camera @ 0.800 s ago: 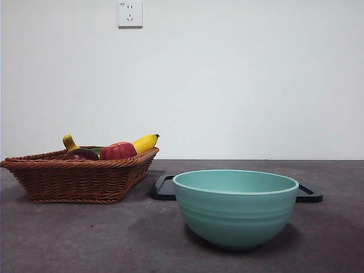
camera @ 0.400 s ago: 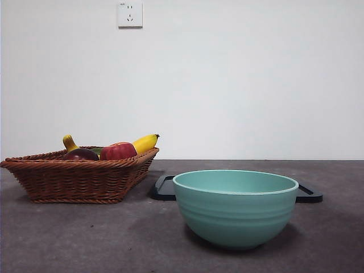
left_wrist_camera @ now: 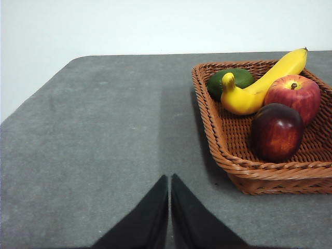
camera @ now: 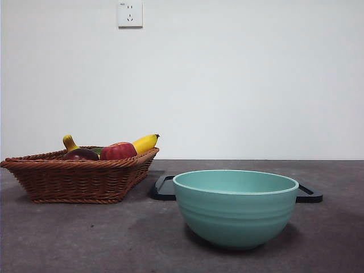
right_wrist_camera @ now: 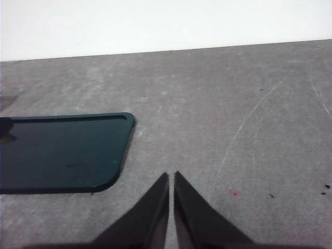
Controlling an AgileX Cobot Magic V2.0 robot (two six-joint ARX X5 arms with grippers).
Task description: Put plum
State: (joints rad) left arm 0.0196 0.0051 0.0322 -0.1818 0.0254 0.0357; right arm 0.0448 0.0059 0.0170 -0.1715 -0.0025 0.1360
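A white wall [camera: 239, 85] with a socket [camera: 129, 14] backs the grey desk [camera: 85, 239]. A brown wicker basket [camera: 74, 179] sits at the left, a teal bowl [camera: 235, 207] near and to the right, and a dark tray [camera: 165, 190] lies flat behind the bowl. In the basket lie a banana [left_wrist_camera: 264, 80], an apple [left_wrist_camera: 294, 94] and the plum [left_wrist_camera: 276, 130], touching the apple at the near wall. The left claw [left_wrist_camera: 169, 181] hangs clenched and empty over bare desk beside the basket. The right claw [right_wrist_camera: 171, 179] hangs clenched and empty near the tray's corner.

Front: low, level across the table, bowl [camera: 235, 207] nearest.
Left wrist: looks down at basket [left_wrist_camera: 223, 150] (shared with front [camera: 74, 179]).
Right wrist: down at tray [right_wrist_camera: 62, 153].
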